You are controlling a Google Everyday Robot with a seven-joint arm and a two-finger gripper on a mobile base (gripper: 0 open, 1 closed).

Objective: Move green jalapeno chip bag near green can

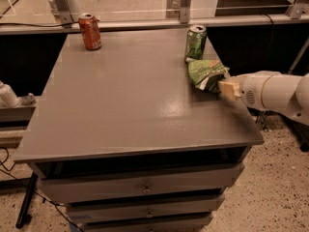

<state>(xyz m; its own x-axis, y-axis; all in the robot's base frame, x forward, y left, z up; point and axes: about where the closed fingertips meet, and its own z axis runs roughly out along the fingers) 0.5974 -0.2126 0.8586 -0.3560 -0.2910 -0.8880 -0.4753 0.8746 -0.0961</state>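
The green jalapeno chip bag [204, 74] is crinkled, at the right side of the grey table [130, 105], just in front of the green can [196, 43] and close to it. The can stands upright near the table's back right. My gripper [223, 87] comes in from the right on a white arm, and its tan fingers [229, 88] are closed on the bag's right edge. The bag looks tilted, held at or just above the tabletop.
A red-orange can [90, 31] stands upright at the table's back left. A metal rail [145, 23] runs behind the table. The table's right edge lies under my arm. Drawers [145, 187] are below the front edge.
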